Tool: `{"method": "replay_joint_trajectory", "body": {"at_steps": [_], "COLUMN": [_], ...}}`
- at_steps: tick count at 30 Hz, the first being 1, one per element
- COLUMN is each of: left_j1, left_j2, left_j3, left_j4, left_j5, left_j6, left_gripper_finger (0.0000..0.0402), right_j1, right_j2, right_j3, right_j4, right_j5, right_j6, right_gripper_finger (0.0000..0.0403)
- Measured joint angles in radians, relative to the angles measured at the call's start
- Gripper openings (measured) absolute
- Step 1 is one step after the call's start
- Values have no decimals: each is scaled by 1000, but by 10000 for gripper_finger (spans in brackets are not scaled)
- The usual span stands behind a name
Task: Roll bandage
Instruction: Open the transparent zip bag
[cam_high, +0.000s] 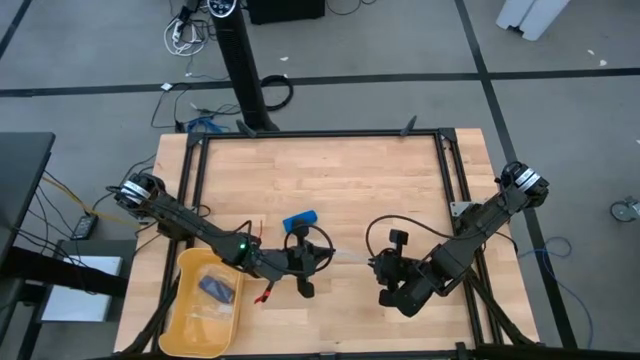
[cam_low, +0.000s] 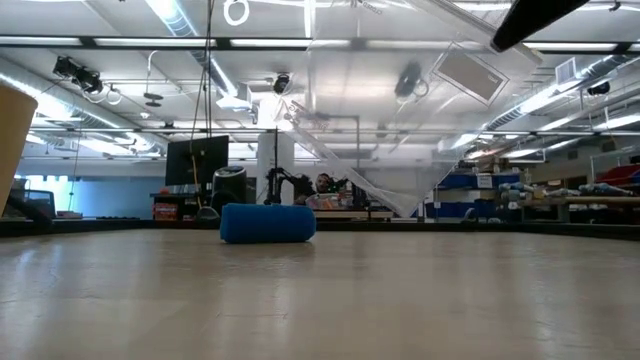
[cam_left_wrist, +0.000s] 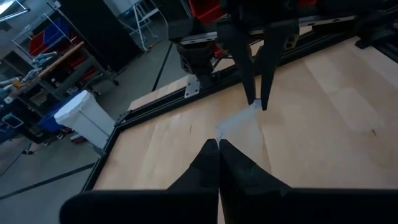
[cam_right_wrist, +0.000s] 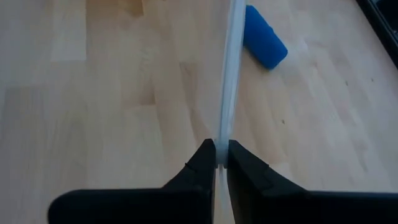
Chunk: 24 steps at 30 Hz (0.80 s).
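The wooden table (cam_high: 330, 180) carries a yellow tray (cam_high: 186, 318) at its near left corner, with a dark packet inside it. Stretched between the two arms, lifted above the table, is a clear plastic bag (cam_high: 345, 258). The left gripper (cam_high: 318, 252) is clamped on one end of the bag, and the right gripper (cam_high: 384, 262) is clamped on the other. The bandage (cam_high: 299, 219) lies as a small blue roll on the bare wood, just beyond the left gripper and apart from both grippers and the tray; nothing touches it.

From table height the bag (cam_low: 400, 120) hangs as a broad transparent sheet above and behind the roll (cam_low: 267, 223), which the top camera barely hints at. The right wrist camera sees the bag (cam_right_wrist: 227, 74) edge-on as a thin pale line pinched between its fingers (cam_right_wrist: 202, 163), with the roll (cam_right_wrist: 264, 45) off to one side. The left wrist camera shows the bag (cam_left_wrist: 239, 127) spanning from its own closed fingers (cam_left_wrist: 208, 163) to the opposite gripper (cam_left_wrist: 259, 102).
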Motion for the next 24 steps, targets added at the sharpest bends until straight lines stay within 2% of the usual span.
{"method": "replay_joint_trajectory", "body": {"at_steps": [10,15,17,21,24], "left_j1": [-5,-5,-6,-27,-51], "left_j2": [0,0,-4,-8,-28], "left_j3": [2,2,2,-18,-60], "left_j4": [-2,-8,-32,-62,-53], "left_j5": [-2,-1,-31,-165,-179], "left_j6": [-8,-18,-29,-68,-96], "left_gripper_finger": [0,0,0,0,0], "right_j1": [33,40,43,63,78], "right_j2": [0,0,1,2,2], "right_j3": [0,0,-4,-4,-4], "right_j4": [-59,-68,-83,-84,-109], "right_j5": [-9,-13,-48,-32,-9], "right_j6": [80,108,113,104,101], "right_gripper_finger": [25,39,51,79,98]}}
